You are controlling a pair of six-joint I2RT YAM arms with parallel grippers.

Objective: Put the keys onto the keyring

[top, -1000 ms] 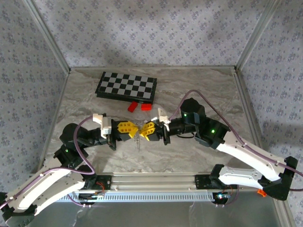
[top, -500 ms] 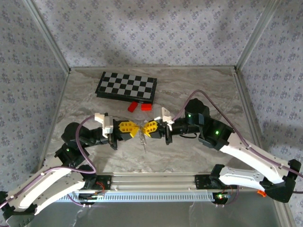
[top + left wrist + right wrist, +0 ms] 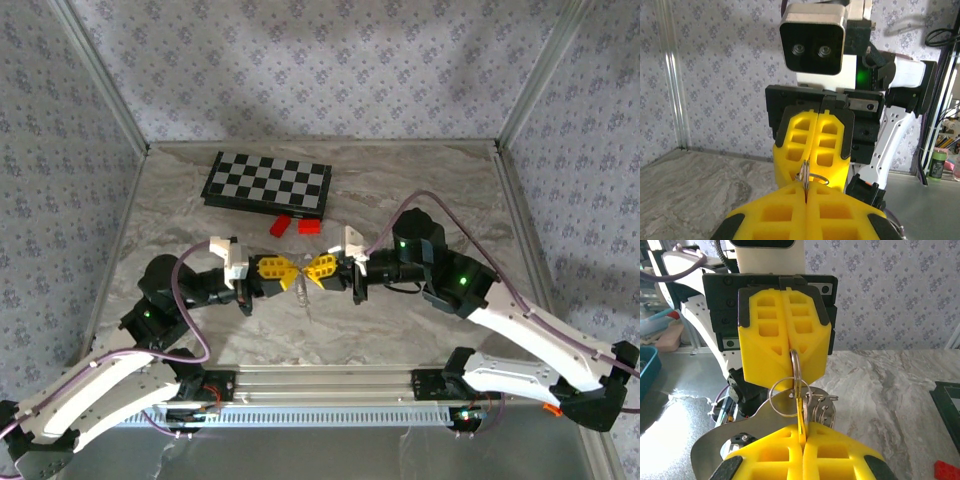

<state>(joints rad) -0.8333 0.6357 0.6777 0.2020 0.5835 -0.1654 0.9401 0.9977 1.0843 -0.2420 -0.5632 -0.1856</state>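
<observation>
Keyring (image 3: 795, 372) loops of thin, pale, shiny wire hang in the small gap between the two grippers, above the grey marbled tabletop (image 3: 420, 180) near its middle. From above we see it only as a faint whitish tangle (image 3: 303, 287) dangling below the meeting fingertips. The left gripper (image 3: 292, 270) has its blocky yellow fingers, ribbed with square hollows, pressed flat together, and in the right wrist view one ring stands edge-on out of the seam between them (image 3: 791, 352). We see the same pinch from the left wrist camera, where a slim ring (image 3: 805, 178) rises out of the closed seam of that gripper (image 3: 806, 192). The right gripper (image 3: 311, 270) faces it tip to tip, nearly touching, and its jaws are likewise closed. In its own camera a narrow yellow-orange sliver, the key (image 3: 801, 416) seen edge-on, is nipped at the seam of its fingers (image 3: 802, 432). A round wire loop fans out to the left of the key, and a cluster of small pale metal pieces (image 3: 821, 407) bunches to the right; we cannot tell how they link. Farther back lie a flat black-and-white chessboard (image 3: 266, 184) and two small red blocks (image 3: 280, 226), well apart from the grippers.
</observation>
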